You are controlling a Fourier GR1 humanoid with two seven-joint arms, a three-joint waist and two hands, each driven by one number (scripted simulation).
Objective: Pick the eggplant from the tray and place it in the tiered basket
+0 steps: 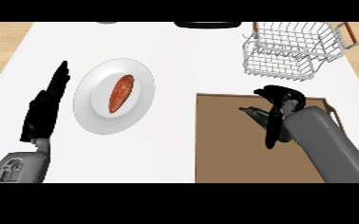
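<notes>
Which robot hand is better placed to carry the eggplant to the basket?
Right robot hand: it curls round the dark eggplant over the brown tray, near the white wire tiered basket. Left robot hand rests open, far.

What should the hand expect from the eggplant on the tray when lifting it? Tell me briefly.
The eggplant looks long, rounded and dark, so it would probably roll or swivel if pushed. It lies on the flat brown tray, which offers nothing to stop it. The right hand curls over it and hides most of it, so its surface and weight are hard to judge.
</notes>
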